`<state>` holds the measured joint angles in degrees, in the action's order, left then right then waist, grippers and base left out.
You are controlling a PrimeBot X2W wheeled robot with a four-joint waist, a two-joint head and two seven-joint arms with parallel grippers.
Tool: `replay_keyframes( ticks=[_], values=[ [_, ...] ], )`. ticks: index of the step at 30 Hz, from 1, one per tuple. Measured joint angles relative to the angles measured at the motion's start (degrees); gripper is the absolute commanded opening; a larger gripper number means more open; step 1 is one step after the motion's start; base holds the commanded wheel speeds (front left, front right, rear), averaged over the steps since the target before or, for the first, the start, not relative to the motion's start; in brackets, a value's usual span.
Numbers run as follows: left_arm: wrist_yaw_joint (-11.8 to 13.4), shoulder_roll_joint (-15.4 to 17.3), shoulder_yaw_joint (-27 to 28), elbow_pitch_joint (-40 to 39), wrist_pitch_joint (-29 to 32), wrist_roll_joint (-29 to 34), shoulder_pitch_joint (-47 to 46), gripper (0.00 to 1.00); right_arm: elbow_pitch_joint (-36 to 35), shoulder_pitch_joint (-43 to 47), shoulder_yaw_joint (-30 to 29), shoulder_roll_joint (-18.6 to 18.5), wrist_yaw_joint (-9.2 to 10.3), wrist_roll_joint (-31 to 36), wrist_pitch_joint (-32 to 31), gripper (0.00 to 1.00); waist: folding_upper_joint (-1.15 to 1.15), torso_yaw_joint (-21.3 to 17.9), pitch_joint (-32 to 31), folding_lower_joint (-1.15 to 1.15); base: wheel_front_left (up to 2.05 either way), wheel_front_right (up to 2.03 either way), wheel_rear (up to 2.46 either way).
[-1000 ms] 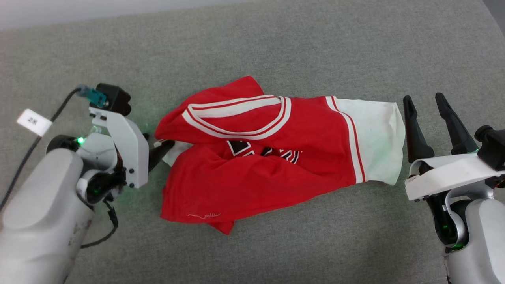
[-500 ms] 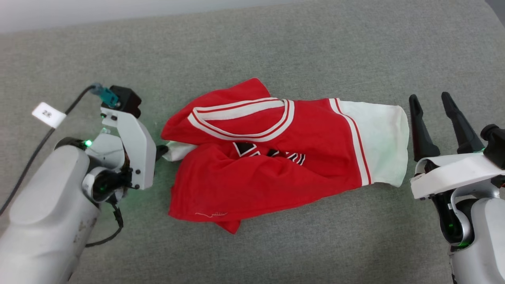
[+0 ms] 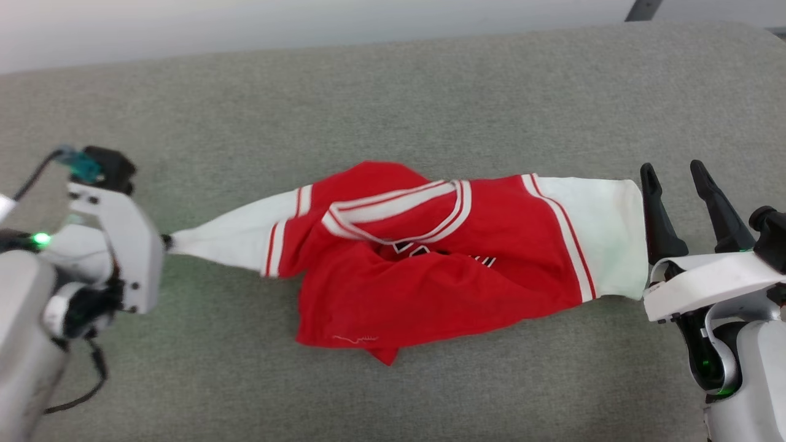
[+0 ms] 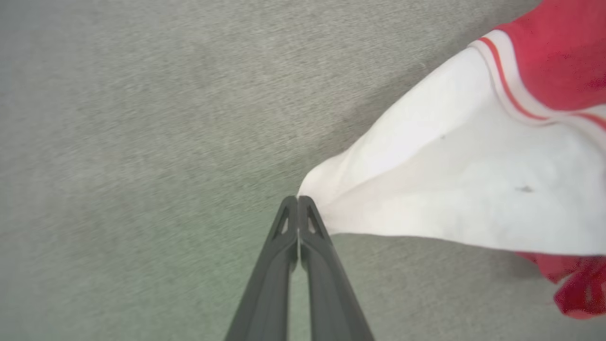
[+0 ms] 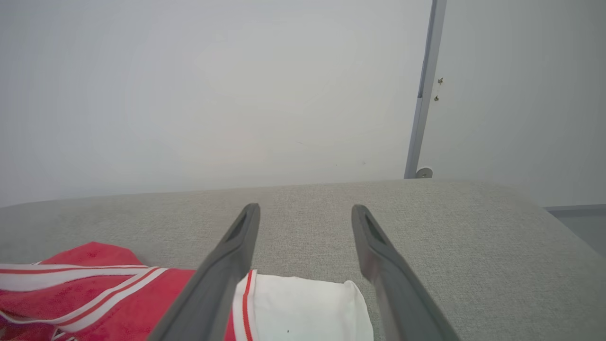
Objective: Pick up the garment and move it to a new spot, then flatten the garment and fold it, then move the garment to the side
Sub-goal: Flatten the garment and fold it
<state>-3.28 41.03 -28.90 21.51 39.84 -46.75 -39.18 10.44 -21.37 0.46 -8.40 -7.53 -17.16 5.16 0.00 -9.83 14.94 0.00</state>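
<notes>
the left gripper (image 3: 164,241) has just pinched shut on the red jersey's (image 3: 442,270) white left sleeve (image 3: 227,240) and pulled it out leftward across the middle of the grey cushion (image 3: 393,92), so flattening seems begun, while the right gripper (image 3: 672,169) waits wide open just beside the right sleeve (image 3: 605,233).

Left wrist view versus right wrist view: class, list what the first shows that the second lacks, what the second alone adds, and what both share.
Left wrist view, not the right: the left gripper shut on the tip of one white sleeve of the garment. Right wrist view, not the left: the right gripper open, a pale wall, a grey post. Both: the garment and the grey cushion.
</notes>
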Motion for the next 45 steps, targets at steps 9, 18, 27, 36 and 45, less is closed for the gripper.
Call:
replay_keyframes(
  ticks=[9, 18, 27, 36, 45],
  values=[
    [3.01, 7.97, 3.28, -3.71, -2.69, 1.49, 3.93, 0.0, -0.89, 0.97, -0.02, 0.01, 0.0, 0.01, -0.88, 1.0, 0.0, 1.9, -1.46, 0.0, 0.0, 0.0, 0.0],
    [3.87, 8.26, 4.64, -2.14, -6.13, 0.01, 8.56, 0.0, -1.54, 1.76, 0.03, 0.13, 0.0, 0.02, -1.3, 1.0, 0.0, 2.8, -1.29, 0.0, 0.0, 0.0, 0.0],
    [2.71, 4.77, 3.52, 2.36, -8.7, -0.67, 8.86, 0.1, -1.81, 1.67, 0.29, 0.3, 0.0, 0.1, -1.74, 1.0, 0.0, 3.26, -1.12, 0.0, 0.0, 0.0, 0.0],
    [2.01, 4.42, 3.2, 3.2, -10.39, 0.03, 7.61, 1.0, -1.94, 1.66, 0.22, 0.26, 0.0, 0.12, -1.66, 1.0, 0.0, 3.57, -1.82, 0.0, 0.0, 0.0, 0.0],
    [2.46, 5.31, 2.47, -1.51, -10.78, 0.96, 8.09, 1.0, -1.94, 1.74, 0.01, 0.52, 0.0, 0.13, -1.63, 1.0, 0.0, 3.99, -2.86, 0.0, 0.0, 0.0, 0.0]
  ],
)
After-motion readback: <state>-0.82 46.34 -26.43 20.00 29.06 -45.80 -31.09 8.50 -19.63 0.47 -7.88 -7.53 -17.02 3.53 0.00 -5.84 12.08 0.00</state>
